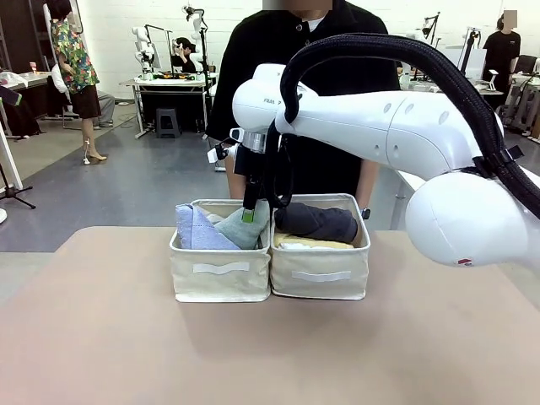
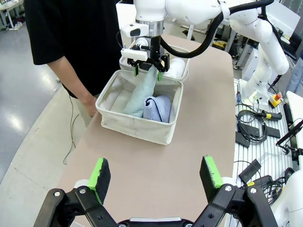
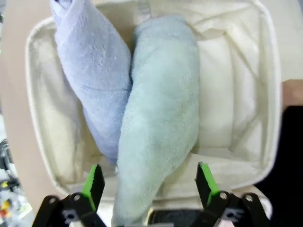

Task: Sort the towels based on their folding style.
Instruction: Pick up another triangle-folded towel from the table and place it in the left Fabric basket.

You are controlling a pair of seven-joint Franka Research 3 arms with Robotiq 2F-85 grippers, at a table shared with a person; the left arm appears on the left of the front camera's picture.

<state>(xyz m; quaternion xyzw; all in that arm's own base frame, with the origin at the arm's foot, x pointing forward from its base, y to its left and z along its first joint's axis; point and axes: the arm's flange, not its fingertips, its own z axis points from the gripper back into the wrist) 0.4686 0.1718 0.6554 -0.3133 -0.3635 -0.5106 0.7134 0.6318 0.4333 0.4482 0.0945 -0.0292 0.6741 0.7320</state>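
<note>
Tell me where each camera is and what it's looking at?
Front view: between the arms, looking across the table at the person; the right arm reaches over the left basket.
Left wrist view: on the left arm, looking past its open left gripper at the baskets.
Right wrist view: on the right arm, looking down past the open right gripper into the basket.
All share the pale teal towel and lavender-blue towel.

Right pincer (image 2: pixel 147 71) hangs spread over the teal towel (image 2: pixel 142 94) (beside the lavender towel (image 2: pixel 157 109)) in a basket (image 2: pixel 135 127).
</note>
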